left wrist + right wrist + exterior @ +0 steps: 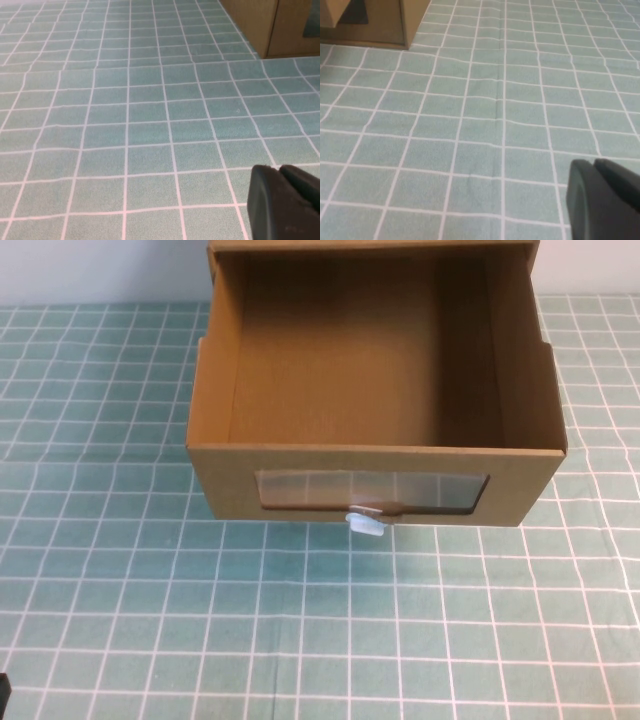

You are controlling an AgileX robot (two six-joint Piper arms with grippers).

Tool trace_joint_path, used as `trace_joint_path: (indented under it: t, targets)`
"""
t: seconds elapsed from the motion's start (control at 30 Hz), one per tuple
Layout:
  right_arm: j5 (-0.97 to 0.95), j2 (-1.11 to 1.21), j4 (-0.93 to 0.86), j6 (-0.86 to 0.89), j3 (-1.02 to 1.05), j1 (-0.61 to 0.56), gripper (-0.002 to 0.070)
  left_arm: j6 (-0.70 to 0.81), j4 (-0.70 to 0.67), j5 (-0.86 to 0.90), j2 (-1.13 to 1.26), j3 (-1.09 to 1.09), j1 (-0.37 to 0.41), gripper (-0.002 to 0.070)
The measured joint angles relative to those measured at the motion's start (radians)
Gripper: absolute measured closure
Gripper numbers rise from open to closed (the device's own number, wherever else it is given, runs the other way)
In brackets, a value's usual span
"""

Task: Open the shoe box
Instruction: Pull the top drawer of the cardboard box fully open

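Note:
The brown cardboard shoe box [300, 490] stands at the back middle of the table. Its drawer is slid out toward me, open on top and empty inside. The front panel has a clear window [370, 490] and a small white pull tab [366, 523] below it. In the left wrist view, my left gripper [279, 170] hangs low over the cloth, shut on nothing, with a corner of the box [270, 25] well ahead of it. My right gripper [594, 162] is also shut and empty, with the box [385, 20] far off.
A green cloth with a white grid [300, 620] covers the table all round the box. A small black part [3, 692] shows at the near left edge of the high view. Neither arm shows otherwise in that view.

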Motion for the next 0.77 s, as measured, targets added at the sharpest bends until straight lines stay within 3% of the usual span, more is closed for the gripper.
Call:
trace_joint_path:
  t: [0.77]
  targets:
    - [-0.012,-0.004,-0.058,0.122,0.0,0.03,0.069,0.0,0.0,0.0,0.0,0.0,0.0,0.068]
